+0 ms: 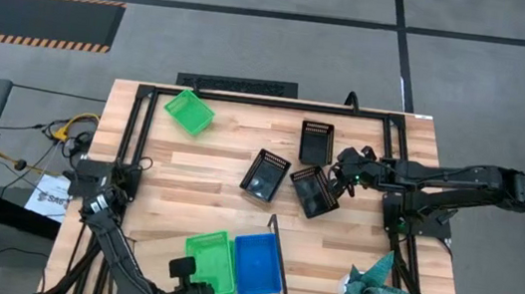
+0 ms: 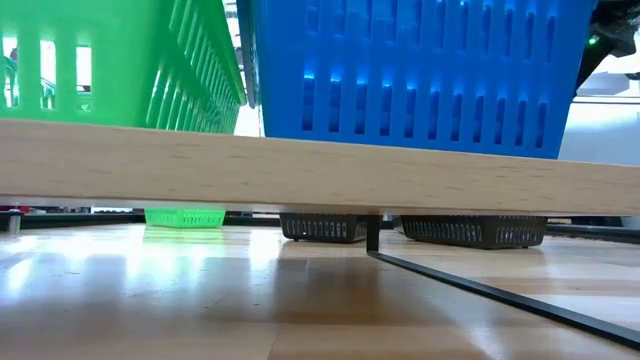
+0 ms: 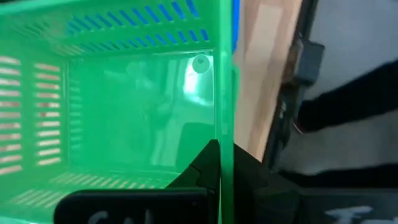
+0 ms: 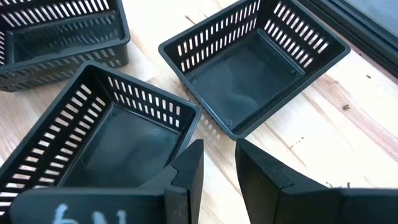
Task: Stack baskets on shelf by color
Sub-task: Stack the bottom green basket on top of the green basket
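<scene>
Three black baskets lie near the middle-right of the slatted wooden tabletop [image 1: 199, 174]: one [image 1: 316, 142] toward the far edge, one [image 1: 265, 175] to its left and nearer, one [image 1: 315, 192] just beside the right pincer [image 1: 343, 176]. The right arm reaches in from the right side. In the right wrist view its two fingers stand a little apart — nothing is between them — and they hover at the rim of the nearest black basket [image 4: 106, 134], w/ a second one [image 4: 252, 59] just beyond and a third [image 4: 59, 34] further off.

One green basket [image 1: 189, 112] lies alone, tilted, near the far-left part of the tabletop.

At the near edge is the shelf [image 2: 320, 165], a light-wood plank w/ a thin black upright [image 1: 276, 244]. On it stand a green stack [image 1: 212, 258] and a blue stack [image 1: 259, 264], side by side & touching or almost; how many baskets are in each, I cannot tell. In the low view the green [image 2: 120, 60] and blue [image 2: 410, 70] walls rise above the plank, and the lone green one and two black ones show under it, far behind.

The left pincer [image 1: 188, 277] is at the near-left corner of the green stack. Its fingers are fully closed — they pinch the thin wall of the green basket [image 3: 124, 106], which fills the left wrist view.

A teal origami figure [image 1: 378, 285] lies at the near-right corner of the tabletop.
</scene>
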